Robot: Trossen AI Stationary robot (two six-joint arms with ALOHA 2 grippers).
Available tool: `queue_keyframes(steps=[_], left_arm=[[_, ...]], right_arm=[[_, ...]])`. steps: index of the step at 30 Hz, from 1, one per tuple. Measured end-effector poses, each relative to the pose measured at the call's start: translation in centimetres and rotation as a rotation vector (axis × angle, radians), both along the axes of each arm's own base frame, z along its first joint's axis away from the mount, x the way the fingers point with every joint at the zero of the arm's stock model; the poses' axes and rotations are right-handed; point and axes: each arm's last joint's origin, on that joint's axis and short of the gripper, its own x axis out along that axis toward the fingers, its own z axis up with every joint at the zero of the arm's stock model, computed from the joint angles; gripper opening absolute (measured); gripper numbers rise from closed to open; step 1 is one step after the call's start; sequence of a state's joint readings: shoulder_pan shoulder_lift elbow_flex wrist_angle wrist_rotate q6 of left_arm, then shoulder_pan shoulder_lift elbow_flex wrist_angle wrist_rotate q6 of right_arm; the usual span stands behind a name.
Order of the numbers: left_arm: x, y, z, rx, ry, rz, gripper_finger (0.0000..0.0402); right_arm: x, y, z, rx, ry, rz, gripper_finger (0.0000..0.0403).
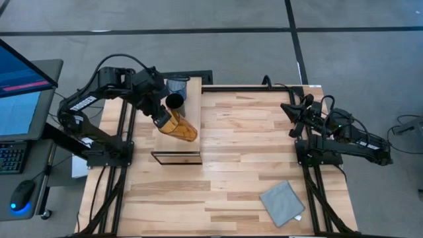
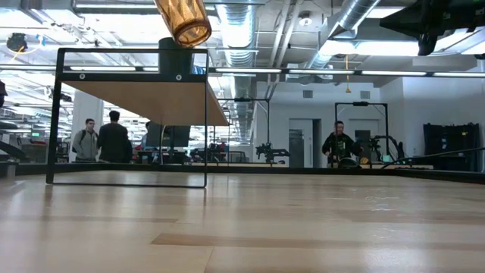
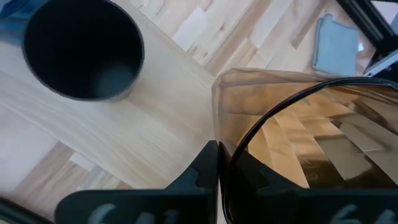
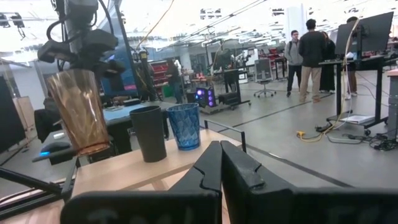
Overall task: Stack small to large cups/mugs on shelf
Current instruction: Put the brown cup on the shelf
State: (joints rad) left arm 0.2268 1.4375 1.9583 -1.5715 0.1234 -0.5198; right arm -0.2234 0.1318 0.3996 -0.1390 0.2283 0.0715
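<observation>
Bright, even light from ceiling strips (image 2: 394,73) overhead. My view over desk (image 1: 251,152) clear, shadows soft. Low view: pale glare streak on desk, far room hazy. My left wrist view: amber cup (image 3: 311,143) close, soft-edged, blurred.

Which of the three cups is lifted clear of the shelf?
The amber cup, gripped at its rim by the left pincer. The black cup and blue cup stand upright on the shelf.
</observation>
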Motion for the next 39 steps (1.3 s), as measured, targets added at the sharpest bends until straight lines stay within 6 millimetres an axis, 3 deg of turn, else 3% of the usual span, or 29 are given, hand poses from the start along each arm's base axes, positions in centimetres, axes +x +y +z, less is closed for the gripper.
queue_keyframes(steps=[17,28,34,39], left_arm=[[0.2,0.0,-0.1,0.112,0.003,-0.186,0.0000],[0.2,0.0,-0.1,0.134,0.007,-0.205,0.0000],[0.8,0.1,-2.1,0.091,0.081,-0.214,0.0000],[0.9,0.1,-2.4,0.086,0.087,-0.245,0.0000]], right_arm=[[0.0,0.0,0.0,0.000,0.001,0.000,0.0026],[0.0,0.0,0.0,0.001,0.001,-0.001,0.0026],[0.0,0.0,0.0,0.001,0.001,-0.005,0.0026],[0.0,0.0,0.0,0.002,0.000,-0.008,0.0026]])
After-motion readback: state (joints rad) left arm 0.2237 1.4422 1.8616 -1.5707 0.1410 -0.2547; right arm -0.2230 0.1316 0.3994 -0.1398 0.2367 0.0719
